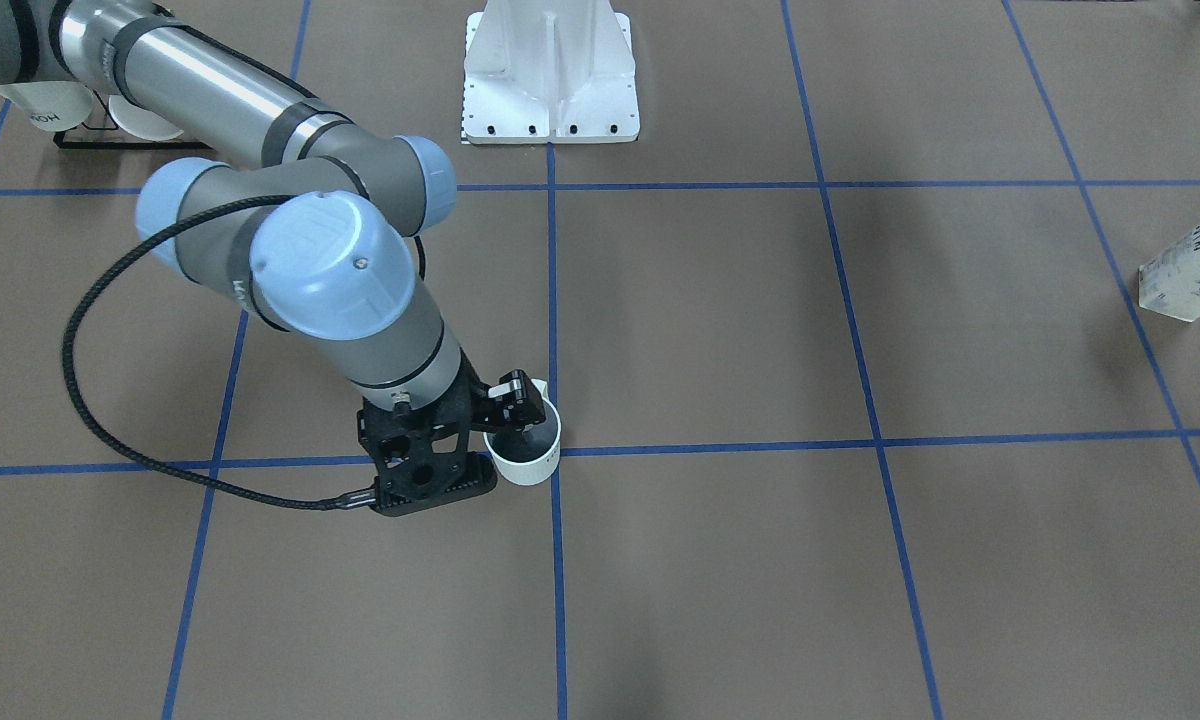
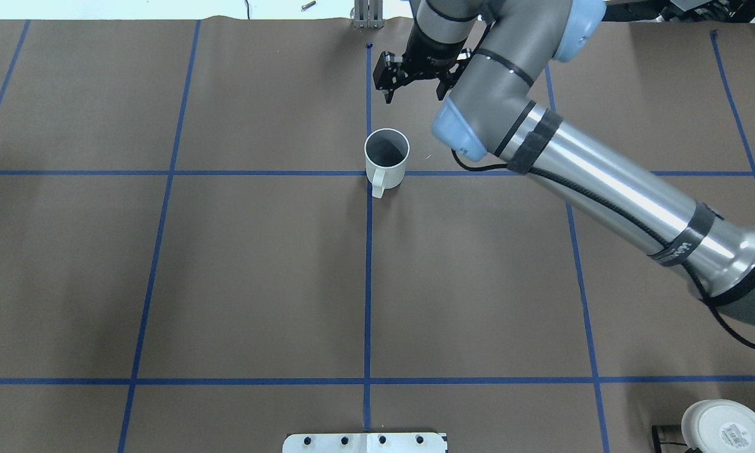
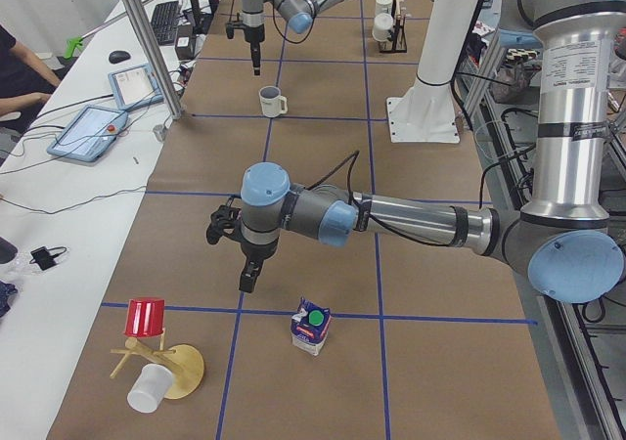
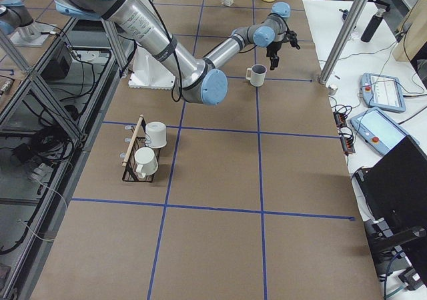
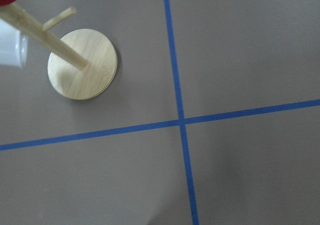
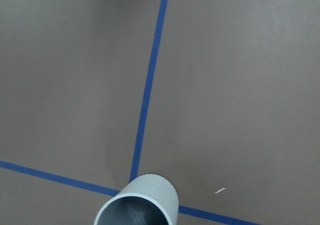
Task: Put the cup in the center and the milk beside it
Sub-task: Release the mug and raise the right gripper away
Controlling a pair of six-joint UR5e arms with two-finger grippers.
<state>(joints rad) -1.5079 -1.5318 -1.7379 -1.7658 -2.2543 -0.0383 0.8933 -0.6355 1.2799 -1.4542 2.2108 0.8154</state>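
Note:
The white cup (image 2: pixel 387 165) stands upright on the center tape crossing (image 2: pixel 369 173), handle toward the robot. It also shows in the front-facing view (image 1: pixel 530 460) and at the bottom of the right wrist view (image 6: pixel 139 202). My right gripper (image 2: pixel 415 94) is open and empty. It hangs above the cup, just past its far side, and is not touching it. The milk carton (image 3: pixel 312 328) stands upright far off on my left side, by a tape line (image 1: pixel 1192 268). My left gripper (image 3: pixel 249 279) hovers near the milk. I cannot tell whether it is open or shut.
A wooden mug tree (image 3: pixel 161 362) with a red cup (image 3: pixel 146 317) and a white cup stands near the milk; its base shows in the left wrist view (image 5: pixel 82 64). A rack with two cream mugs (image 4: pixel 143 150) sits on my right. The white robot base (image 1: pixel 550 80) is behind the centre.

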